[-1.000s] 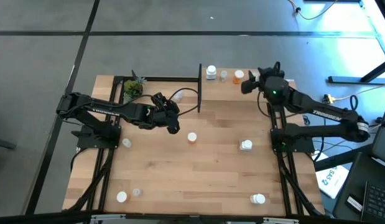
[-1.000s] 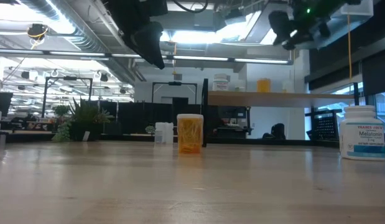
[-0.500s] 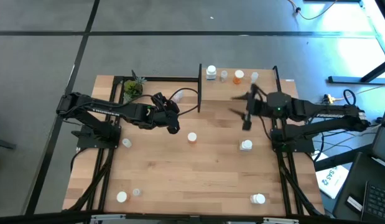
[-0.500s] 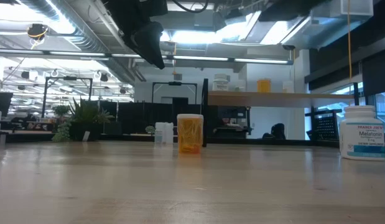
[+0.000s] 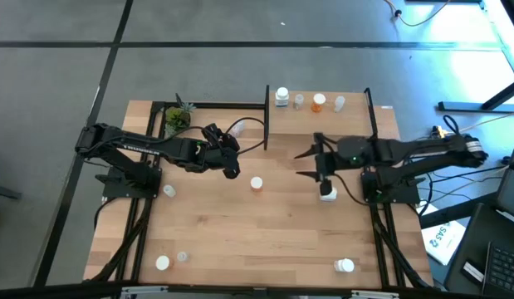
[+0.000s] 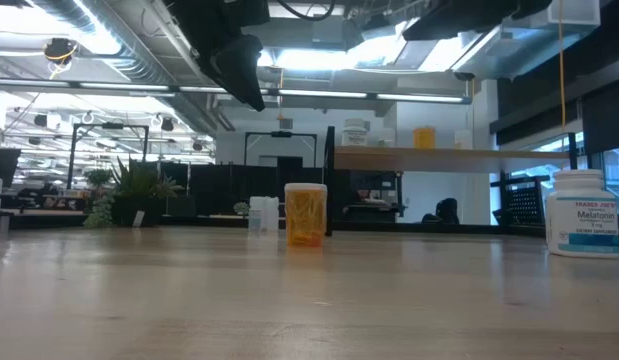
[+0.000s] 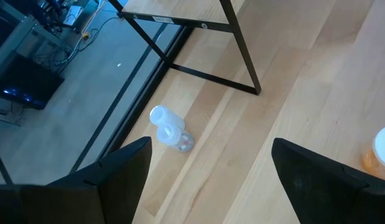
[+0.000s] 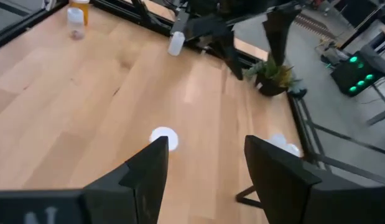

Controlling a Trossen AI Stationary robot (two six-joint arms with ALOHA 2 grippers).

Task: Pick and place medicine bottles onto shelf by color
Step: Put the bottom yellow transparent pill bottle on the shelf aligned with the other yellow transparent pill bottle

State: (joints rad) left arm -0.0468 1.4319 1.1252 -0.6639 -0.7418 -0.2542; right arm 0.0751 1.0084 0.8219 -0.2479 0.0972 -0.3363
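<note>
Four medicine bottles stand in a row on the shelf [image 5: 356, 116] at the back: a white one [image 5: 281, 97], a clear one [image 5: 299, 100], an orange one [image 5: 319, 101] and a pale one [image 5: 339, 102]. An orange bottle [image 5: 257, 183] stands upright mid-table. A white bottle [image 5: 328, 193] stands partly under my right arm. My right gripper [image 5: 307, 164] hangs open above the table between these two, pointing toward the table's left edge with nothing between its fingers [image 8: 204, 146]. My left gripper [image 5: 230, 164] waits open, raised, just left of the orange bottle [image 7: 382, 149].
Two clear bottles stand by the shelf's left post [image 5: 266, 116]. More bottles stand at the left [image 5: 168, 191], near left [image 5: 162, 262] [image 5: 183, 257] and near right [image 5: 345, 266]. A potted plant [image 5: 178, 117] sits at the back left. Bare wood lies mid-table toward the near edge.
My right gripper has swung away from the shelf's right end toward the near edge and the table's middle, sinking a little and rolling round. Its fingers now point toward the left edge. The pale bottle stays on the shelf's right end.
</note>
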